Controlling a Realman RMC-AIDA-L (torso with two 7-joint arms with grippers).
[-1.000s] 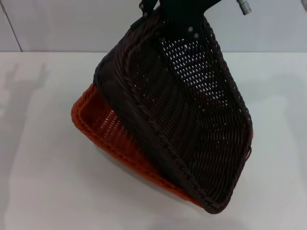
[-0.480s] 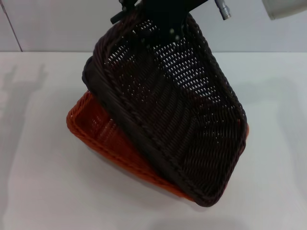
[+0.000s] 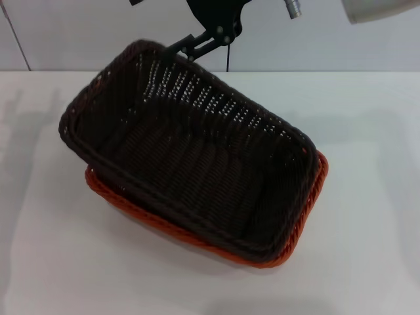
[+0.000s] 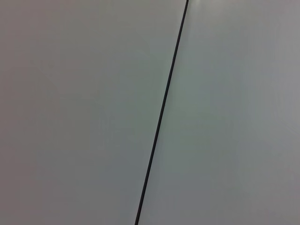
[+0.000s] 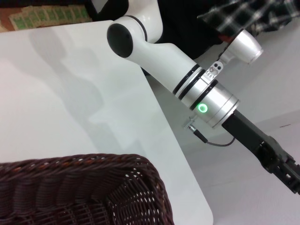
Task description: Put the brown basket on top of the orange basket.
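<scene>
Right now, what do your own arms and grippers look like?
The left arm, seen from the right wrist camera, is glossy white with black ring seams. It ends in a silver wrist cuff with a green ring light and a thin black cable. The left gripper is matte black. The right gripper is black too, with a silver connector beside it.
</scene>
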